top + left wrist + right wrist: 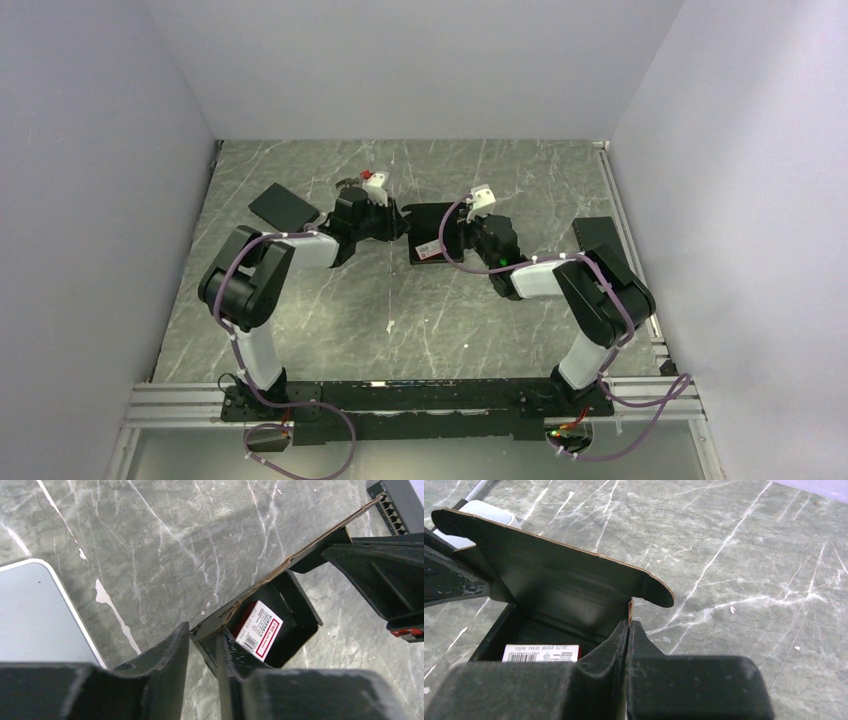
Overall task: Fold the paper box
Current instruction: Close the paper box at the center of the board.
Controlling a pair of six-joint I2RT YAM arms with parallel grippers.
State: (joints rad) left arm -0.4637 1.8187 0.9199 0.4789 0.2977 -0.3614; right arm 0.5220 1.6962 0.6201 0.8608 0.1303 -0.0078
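1. The right tool (628,628) is closed almost flat on a thin side wall of the box (549,625), right at its fingertips. The left tool (202,636) is narrow and is still closing around the opposite corner edge.
2. The box sits on the counter (744,555) between the two tools. Its tray is formed, and a white and red label (541,653) shows inside, just below and left of the right tool's tips.
3. Judged step: the walls are up and the flap (549,565) stands raised just beyond the right tool, so closing it looks like what is left.
4. The next move probably calls for one tool to let go and press the flap down while the other steadies the tray. The rounded ends would need to slip inside the walls.
5. Edges: the flap's brown cut edge runs from one tool to the other, so the two work close together.
6. Room: bare counter lies ahead and to the right of the right tool. A pale case (35,615) lies left of the left tool, apart from the box.
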